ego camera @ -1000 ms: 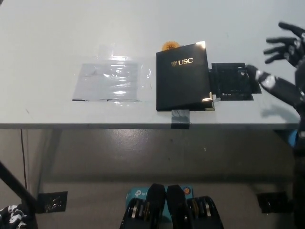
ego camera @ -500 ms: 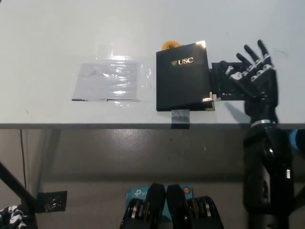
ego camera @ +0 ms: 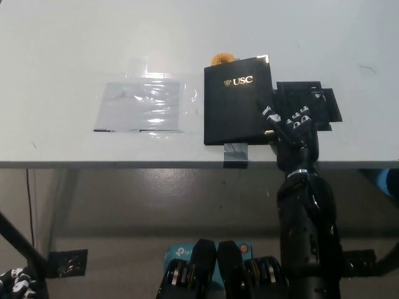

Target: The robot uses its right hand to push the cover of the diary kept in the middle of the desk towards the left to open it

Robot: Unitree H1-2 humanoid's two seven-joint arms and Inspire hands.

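A glossy black square diary (ego camera: pixel 238 99) with gold lettering lies closed at the middle of the pale desk (ego camera: pixel 75 43), its front edge taped down. The black right hand (ego camera: pixel 288 121), fingers spread and gripping nothing, touches its right edge, beside a flat black piece.

Setting: a laboratory or test workspace. Indicators: a plain white table (ego camera: pixel 75 37) fills the upper frame; a clear plastic sheet (ego camera: pixel 142 106) is taped flat at left centre; grey tape (ego camera: pixel 235 151) sits at the front edge; a bare concrete floor (ego camera: pixel 124 205) runs along the lower frame.
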